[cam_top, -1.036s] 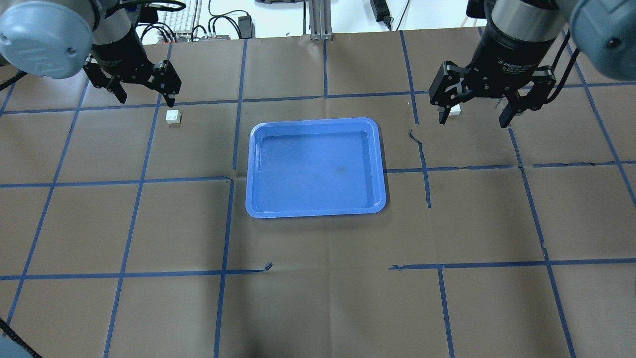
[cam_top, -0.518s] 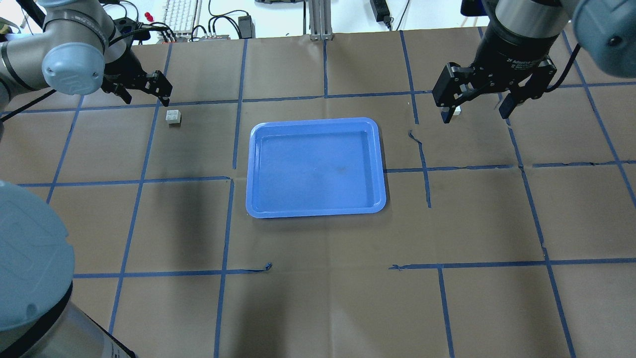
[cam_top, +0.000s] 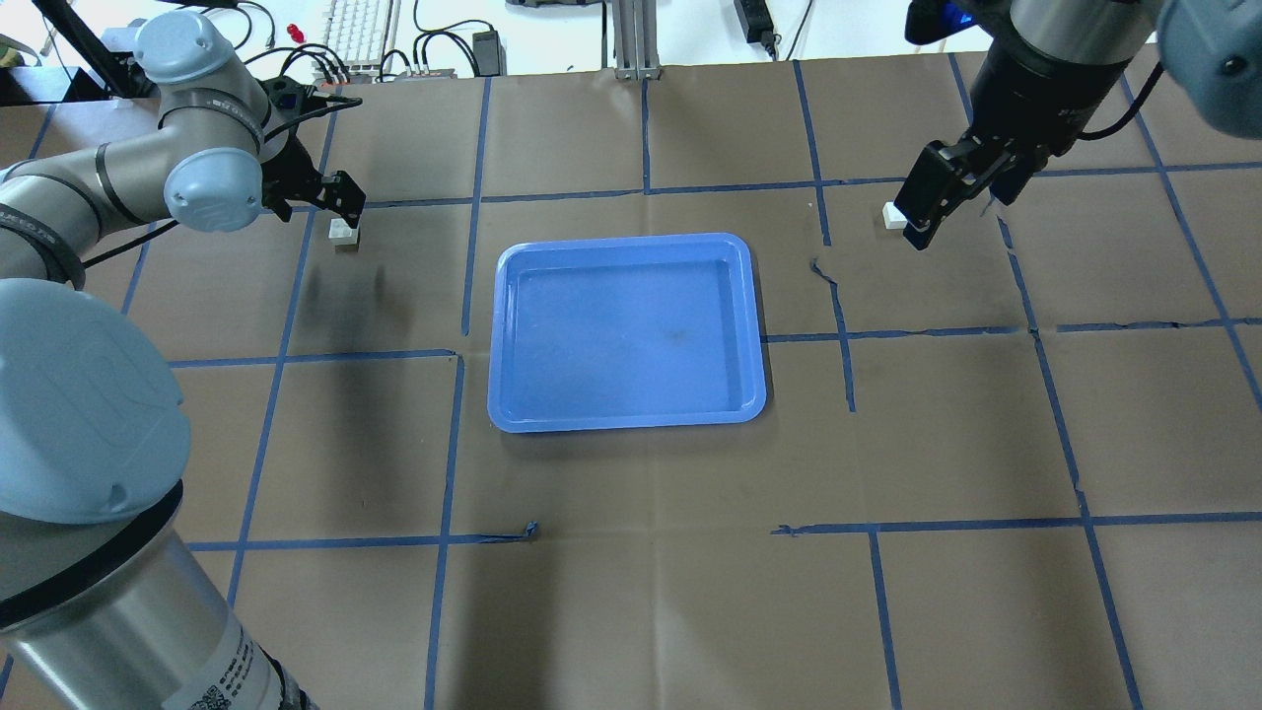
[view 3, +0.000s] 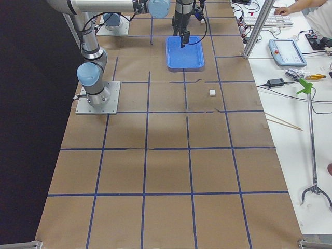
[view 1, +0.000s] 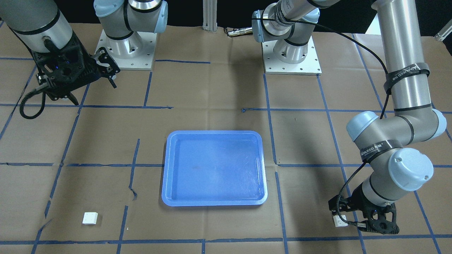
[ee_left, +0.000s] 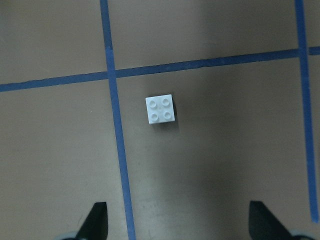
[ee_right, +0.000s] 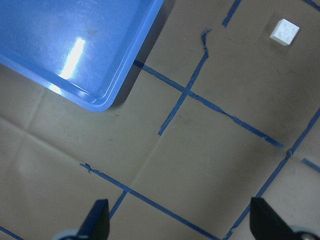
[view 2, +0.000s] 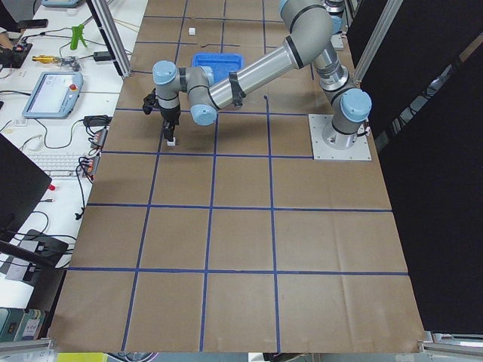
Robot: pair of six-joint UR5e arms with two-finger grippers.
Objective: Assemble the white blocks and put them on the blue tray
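The blue tray lies empty mid-table, also in the front view. One white block sits left of it, another white block right of it. My left gripper is open, hovering just above the left block; its wrist view shows that block ahead of the open fingertips. My right gripper is open and empty, high beside the right block; its wrist view shows that block and the tray corner.
Brown paper with a blue tape grid covers the table. A keyboard, cables and an aluminium post lie past the far edge. The arm bases stand on the robot's side. A person sits at the side bench.
My left arm has swung in and brought its gripper down closer over the left block. My right gripper has turned about its wrist and shifted slightly toward the right block. Both stay open.
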